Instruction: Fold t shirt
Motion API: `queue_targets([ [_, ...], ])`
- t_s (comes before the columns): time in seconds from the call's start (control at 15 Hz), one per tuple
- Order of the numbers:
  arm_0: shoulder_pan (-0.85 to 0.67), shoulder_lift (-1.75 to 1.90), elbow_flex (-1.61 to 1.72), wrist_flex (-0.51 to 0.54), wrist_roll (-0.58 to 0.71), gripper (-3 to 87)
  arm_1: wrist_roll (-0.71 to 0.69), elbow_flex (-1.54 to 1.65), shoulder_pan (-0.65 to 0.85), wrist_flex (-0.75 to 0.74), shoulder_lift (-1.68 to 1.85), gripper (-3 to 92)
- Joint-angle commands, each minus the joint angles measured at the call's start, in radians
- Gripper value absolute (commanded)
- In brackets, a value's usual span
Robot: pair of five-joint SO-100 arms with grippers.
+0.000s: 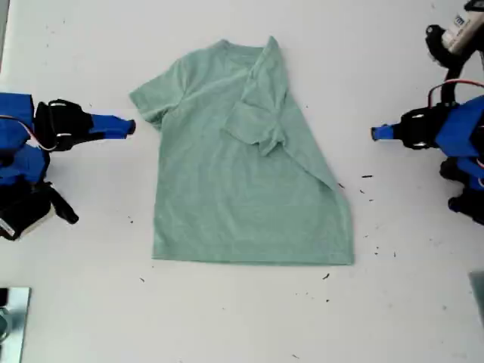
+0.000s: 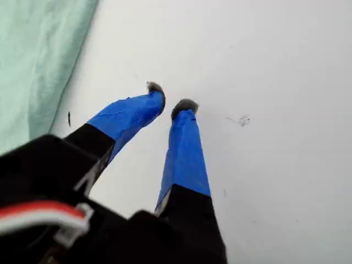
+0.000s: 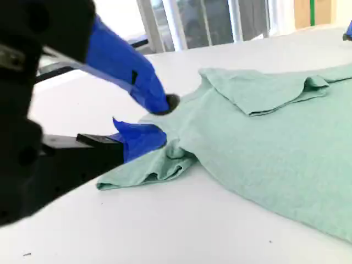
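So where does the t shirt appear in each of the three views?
Exterior view: t shirt lies in the middle of the table, one sleeve folded inward.
First wrist view: only an edge strip, apart from my first gripper.
Second wrist view: it fills the table beyond my second gripper.
Shared landmark: the folded-in sleeve.

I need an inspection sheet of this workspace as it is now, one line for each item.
Surface: white table, bare around the shirt.
Job's things: t shirt lies flat, with one sleeve folded inward.
Clutter: small dark specks on the table.
Grippers: my first gripper is over bare table, fingers slightly apart; my second gripper is nearly closed beside the unfolded sleeve, holding nothing.
Cables: red and white wires on the arm at the exterior view's right.
Surroundings: window frames beyond the table.
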Motion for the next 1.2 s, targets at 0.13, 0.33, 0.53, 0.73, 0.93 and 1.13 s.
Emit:
queue_targets([
  [0.13, 0.110, 0.006, -0.015, -0.008, 0.006, -0.1, 0.195, 0.063, 0.054, 0.003, 0.014, 5.9],
  [0.33, 0.160, 0.006, -0.017, 0.006, -0.052, 0.7, 0.529, 0.051, 0.003, 0.025, 0.014, 6.2],
  [0.53, 0.169, 0.006, -0.084, 0.023, -0.123, -0.1, 0.509, 0.031, -0.089, 0.014, 0.015, 2.2],
  [0.73, 0.178, -0.308, -0.388, 0.066, -0.178, -0.2, 0.535, 0.040, -0.114, 0.021, 0.015, 2.2],
  [0.93, 0.097, -0.839, -0.881, 0.295, -0.087, -0.2, 0.540, 0.034, -0.126, 0.017, 0.015, 2.2],
  [1.13, -0.127, -1.264, -1.335, 0.528, 0.183, -0.2, 0.548, 0.038, -0.149, 0.003, 0.015, 2.2],
])
